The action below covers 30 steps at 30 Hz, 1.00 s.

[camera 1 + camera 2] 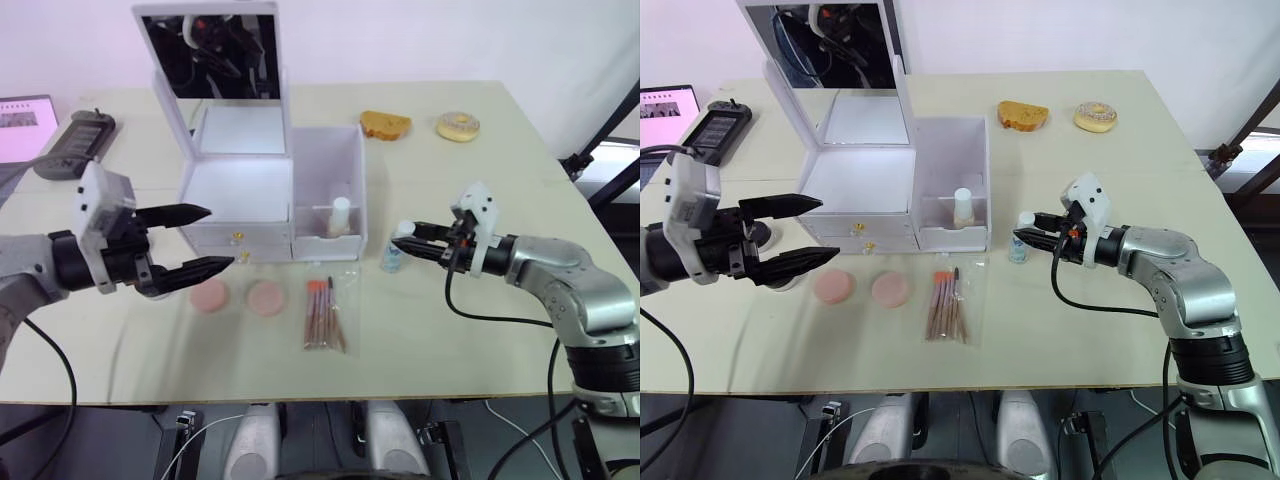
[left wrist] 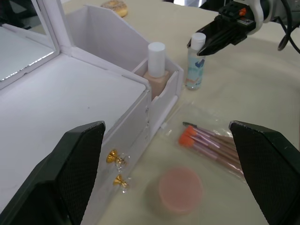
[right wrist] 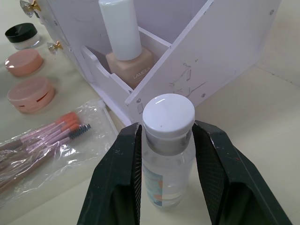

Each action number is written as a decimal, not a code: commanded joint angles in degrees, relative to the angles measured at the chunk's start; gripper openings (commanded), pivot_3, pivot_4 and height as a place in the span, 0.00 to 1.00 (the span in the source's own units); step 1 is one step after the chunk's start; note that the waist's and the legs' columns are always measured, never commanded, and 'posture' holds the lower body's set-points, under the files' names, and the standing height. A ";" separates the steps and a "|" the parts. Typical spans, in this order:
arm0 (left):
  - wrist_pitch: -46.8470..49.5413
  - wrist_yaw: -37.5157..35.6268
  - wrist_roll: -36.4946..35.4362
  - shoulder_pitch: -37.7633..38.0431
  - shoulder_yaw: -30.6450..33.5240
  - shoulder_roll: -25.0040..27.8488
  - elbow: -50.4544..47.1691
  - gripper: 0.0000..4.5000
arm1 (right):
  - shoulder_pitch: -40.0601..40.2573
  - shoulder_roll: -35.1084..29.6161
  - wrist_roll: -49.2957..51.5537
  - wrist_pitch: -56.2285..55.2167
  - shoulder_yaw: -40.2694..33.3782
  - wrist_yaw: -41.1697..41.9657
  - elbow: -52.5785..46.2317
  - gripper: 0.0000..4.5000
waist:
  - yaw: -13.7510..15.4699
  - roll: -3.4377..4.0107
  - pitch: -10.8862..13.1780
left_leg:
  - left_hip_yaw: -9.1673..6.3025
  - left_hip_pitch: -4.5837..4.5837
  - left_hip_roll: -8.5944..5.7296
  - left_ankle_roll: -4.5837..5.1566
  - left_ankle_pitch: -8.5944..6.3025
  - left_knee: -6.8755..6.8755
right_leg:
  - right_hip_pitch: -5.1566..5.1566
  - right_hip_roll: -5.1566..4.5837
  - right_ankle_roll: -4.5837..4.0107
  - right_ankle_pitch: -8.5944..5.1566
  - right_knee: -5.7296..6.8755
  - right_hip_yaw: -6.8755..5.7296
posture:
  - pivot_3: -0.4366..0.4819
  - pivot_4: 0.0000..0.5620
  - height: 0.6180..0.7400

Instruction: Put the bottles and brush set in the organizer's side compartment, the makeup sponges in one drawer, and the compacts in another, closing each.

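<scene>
The white organizer [image 1: 240, 190] stands with its mirror lid up and both gold-knobbed drawers [image 2: 117, 168] shut. A beige foundation bottle [image 1: 340, 216] stands in its side compartment [image 1: 345, 165]. Just right of the compartment, a clear bottle [image 3: 164, 173] with a white cap stands on the table, and my right gripper [image 3: 166, 127] is shut on its neck. The brush set [image 1: 324, 315] lies bagged in front of the organizer, beside two pink compacts [image 1: 210, 295] [image 1: 266, 297]. My left gripper [image 1: 218, 238] hovers open before the drawers. Toast-shaped [image 1: 385, 124] and doughnut-shaped [image 1: 458, 126] makeup sponges lie at the back right.
A small black-lidded jar [image 3: 21, 35] sits near the drawers, left of the compacts. A black device [image 1: 75, 140] and a lit screen [image 1: 22, 125] lie at the table's far left. Black cables hang off both arms near the front edge.
</scene>
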 commanded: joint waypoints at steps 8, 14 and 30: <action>-2.30 0.17 2.15 -0.20 1.42 -0.03 0.82 1.00 | -6.54 -3.46 6.08 2.61 -4.88 5.36 -2.49 0.25 | 0.01 0.01 0.00 | 0.01 0.00 0.00 0.00 0.00 0.01 | 0.00 0.01 0.00 0.00 0.00 0.02 | 0.48 0.27 1.00; -3.65 0.28 4.14 1.49 1.91 -0.75 1.95 1.00 | -14.44 -5.63 8.65 6.36 -4.33 7.73 -1.90 0.25 | -0.08 0.00 0.00 | 0.01 0.02 0.09 0.00 0.00 -0.01 | -0.02 0.10 -0.01 0.00 0.00 0.03 | 0.48 0.27 1.00; -2.87 0.50 3.80 -0.44 0.87 -0.37 1.79 1.00 | -0.89 -2.55 -4.48 -8.46 2.66 6.76 1.08 0.25 | -0.13 -0.02 -0.01 | 0.05 0.04 0.25 0.00 0.00 0.02 | -0.06 0.27 -0.13 0.08 0.02 0.10 | 0.48 0.27 1.00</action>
